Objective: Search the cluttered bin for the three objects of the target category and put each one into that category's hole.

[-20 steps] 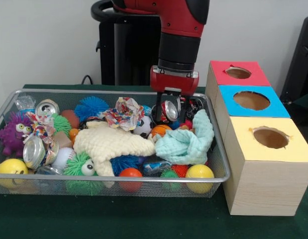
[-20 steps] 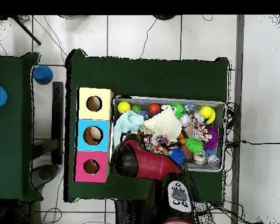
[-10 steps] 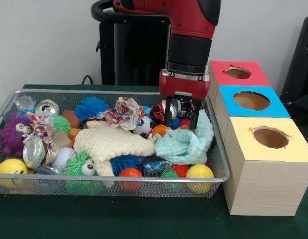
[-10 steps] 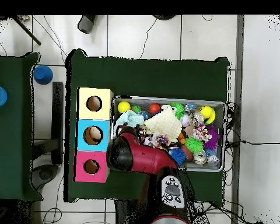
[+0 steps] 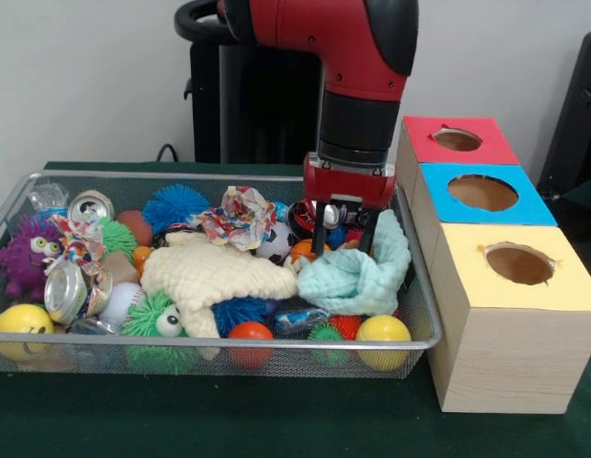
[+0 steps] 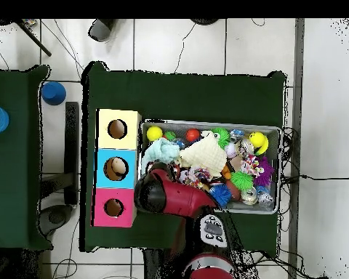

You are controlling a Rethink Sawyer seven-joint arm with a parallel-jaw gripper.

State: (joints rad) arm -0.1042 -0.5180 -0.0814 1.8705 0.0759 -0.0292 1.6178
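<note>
The gripper (image 5: 342, 234) hangs low in the wire bin's (image 5: 421, 286) far right corner, its two dark fingers (image 5: 320, 232) spread apart with nothing clearly pinched between them. Behind the fingers sits a crushed can (image 5: 322, 214), shiny and partly hidden, so contact with it is hard to judge. Just below the fingertips lies a mint green cloth (image 5: 357, 272), with an orange ball (image 5: 304, 250) to its left. A cream cloth (image 5: 214, 277) spreads across the bin's middle; two more cans (image 5: 66, 290) lie at the left side. Beside the bin stand three boxes with holes: red (image 5: 455, 139), blue (image 5: 482, 193), yellow (image 5: 517, 264). Overhead, the red arm (image 6: 179, 200) covers the gripper.
</note>
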